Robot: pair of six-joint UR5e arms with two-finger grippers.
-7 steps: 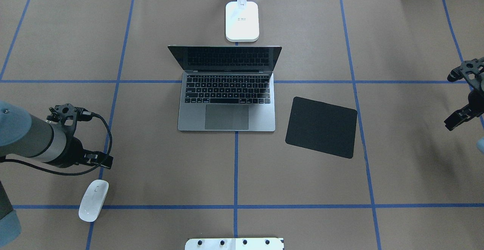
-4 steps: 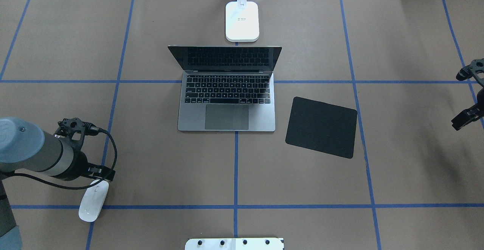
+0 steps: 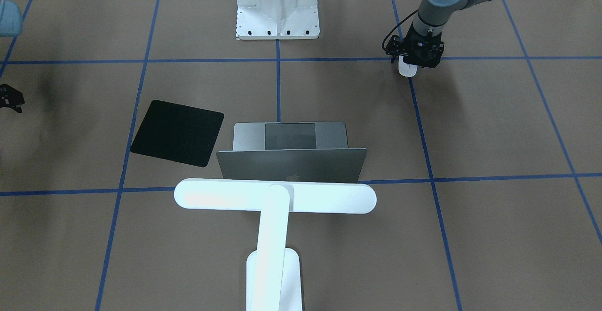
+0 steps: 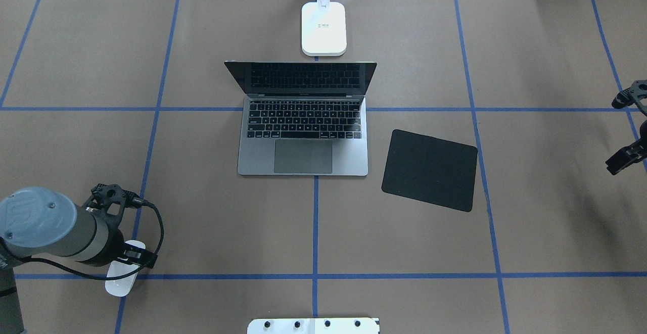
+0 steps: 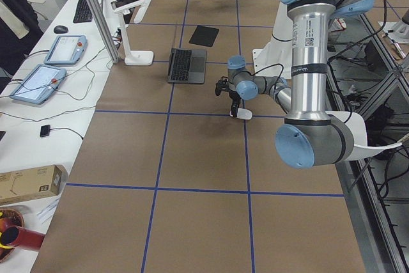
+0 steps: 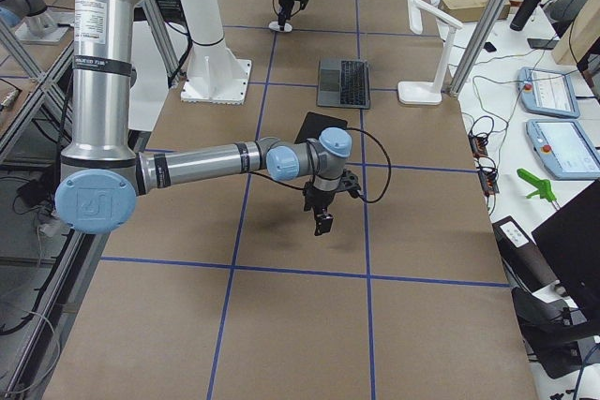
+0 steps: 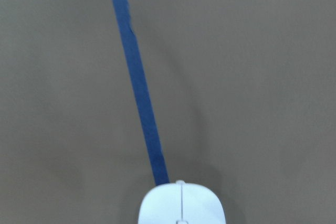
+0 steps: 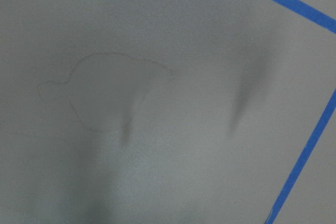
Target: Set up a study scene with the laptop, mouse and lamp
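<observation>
The white mouse (image 4: 116,284) lies on a blue tape line at the near left; it also shows in the left wrist view (image 7: 181,205) and the front view (image 3: 407,70). My left gripper (image 4: 129,259) hangs right above the mouse's far end, covering part of it; no fingers show in its wrist view, and it looks open. The grey laptop (image 4: 303,142) stands open mid-table. The white lamp (image 3: 275,197) stands behind it, its base (image 4: 324,28) at the far edge. My right gripper (image 4: 624,159) hovers open and empty at the far right edge.
A thin black square mat (image 4: 429,170) lies right of the laptop. A white bolted bracket (image 4: 313,325) sits at the near edge, centre. Brown paper with blue tape lines covers the table (image 4: 227,223).
My left gripper has moved toward the near edge, from beside the mouse to above it, hiding part of it. My right gripper has drifted slightly outward to the right. The mouse has not moved.
</observation>
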